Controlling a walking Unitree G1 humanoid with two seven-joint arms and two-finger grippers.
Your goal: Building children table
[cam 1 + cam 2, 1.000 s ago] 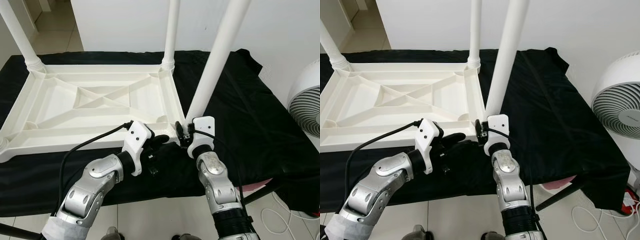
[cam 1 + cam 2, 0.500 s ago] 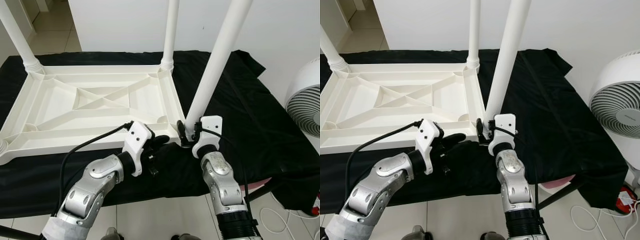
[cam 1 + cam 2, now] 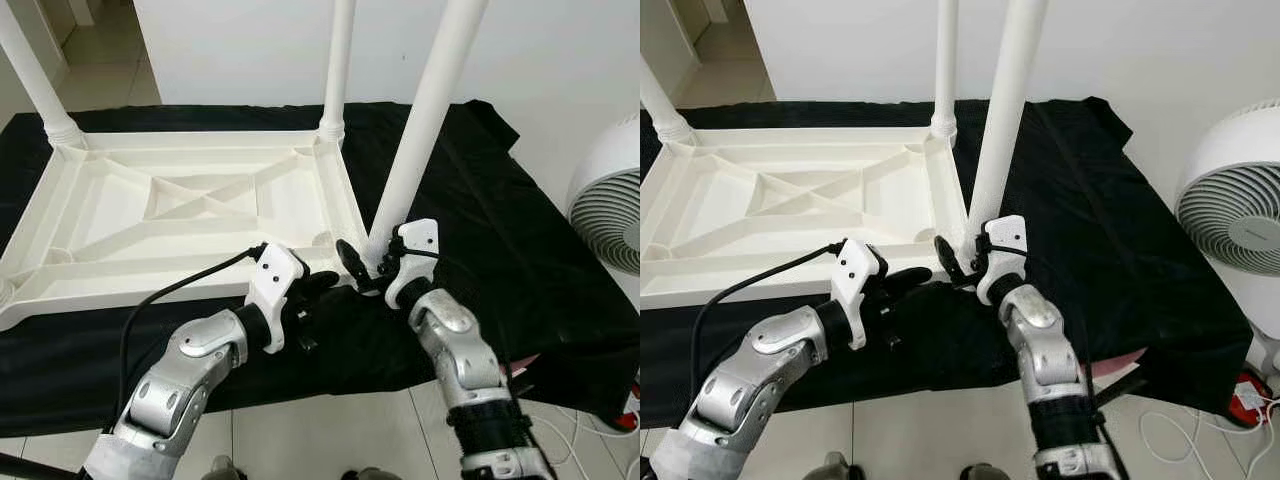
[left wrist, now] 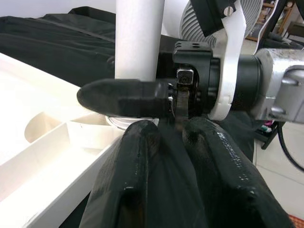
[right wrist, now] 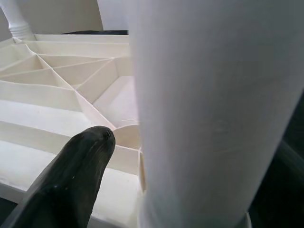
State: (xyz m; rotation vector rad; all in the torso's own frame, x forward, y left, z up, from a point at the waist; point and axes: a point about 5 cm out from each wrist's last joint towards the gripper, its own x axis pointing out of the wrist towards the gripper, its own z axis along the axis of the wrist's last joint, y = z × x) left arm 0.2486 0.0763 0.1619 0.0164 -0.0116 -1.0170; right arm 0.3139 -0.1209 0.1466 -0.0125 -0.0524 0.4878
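Note:
A white plastic table top (image 3: pixel 190 205) lies upside down on a black cloth (image 3: pixel 500 220). Two white legs stand in its far corners (image 3: pixel 40 85) (image 3: pixel 338 60). A third leg (image 3: pixel 420 130) rises, slightly tilted, from the near right corner. My right gripper (image 3: pixel 372 250) straddles this leg's base. One of its fingers (image 3: pixel 350 262) stands off to the leg's left with a gap showing in the right wrist view (image 5: pixel 71 175); the other finger is hidden behind the leg. My left gripper (image 3: pixel 320 283) hovers just left of it at the table's near edge, fingers (image 4: pixel 137 156) parted and empty.
A white fan (image 3: pixel 605 205) stands on the floor to the right. A white wall is behind the table. Tiled floor (image 3: pixel 300 440) lies below the cloth's front edge, with a dark stand leg (image 3: pixel 1120 370) and cables at the lower right.
My right wrist has turned and its forearm has swung to the right. Its visible finger has come away from the leg's base. The left arm has stayed put.

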